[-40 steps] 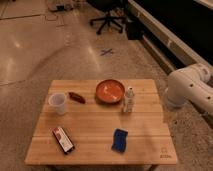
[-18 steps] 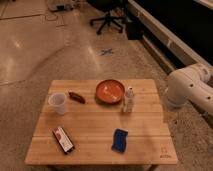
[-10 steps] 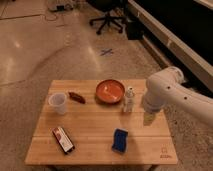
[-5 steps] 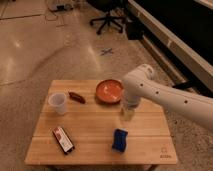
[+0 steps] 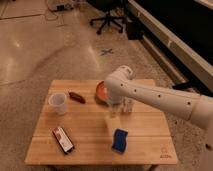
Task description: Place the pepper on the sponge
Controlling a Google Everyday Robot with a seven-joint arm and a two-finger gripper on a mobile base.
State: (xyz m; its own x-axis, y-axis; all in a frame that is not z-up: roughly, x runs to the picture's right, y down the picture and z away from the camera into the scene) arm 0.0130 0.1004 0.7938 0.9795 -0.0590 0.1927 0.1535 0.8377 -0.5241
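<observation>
The pepper point(image 5: 76, 96) lies left of centre, well apart from the blue sponge point(image 5: 120, 140) at lower middle. The gripper point(image 5: 114, 111) hangs at centre, fingers apart, holding nothing. Going left for the pepper, it could bump the bowl point(image 5: 101, 91) or the cup point(image 5: 58, 102).

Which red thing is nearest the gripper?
The round bowl, half hidden behind the arm; the gripper hangs mid-table just before it. The pepper and packet lie farther left.

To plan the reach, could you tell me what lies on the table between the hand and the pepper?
The left part of the red bowl, then bare table in the camera view; the hand hangs over its middle, the pepper lies beside the cup.
</observation>
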